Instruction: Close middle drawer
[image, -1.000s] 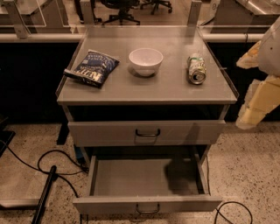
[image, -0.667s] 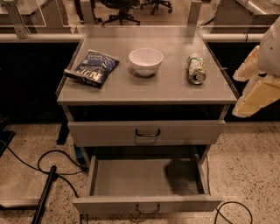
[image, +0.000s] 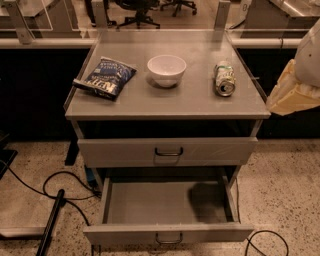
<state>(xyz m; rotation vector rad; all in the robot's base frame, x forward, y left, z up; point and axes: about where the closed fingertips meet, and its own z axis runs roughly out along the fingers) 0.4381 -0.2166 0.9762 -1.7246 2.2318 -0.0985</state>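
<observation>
Middle drawer (image: 167, 232) stands pulled open; gripper (image: 294, 95), perhaps the cream shape at right, state untellable; bag (image: 106, 77) lettering illegible.

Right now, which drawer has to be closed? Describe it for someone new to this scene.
Find the grey cabinet with a chip bag, bowl and can on top. Under its upper drawer, the middle drawer is the one pulled far out, empty, small dark loop handle in front. Only it stands wide open; the gripper hangs off the cabinet's right, clear of it.
</observation>
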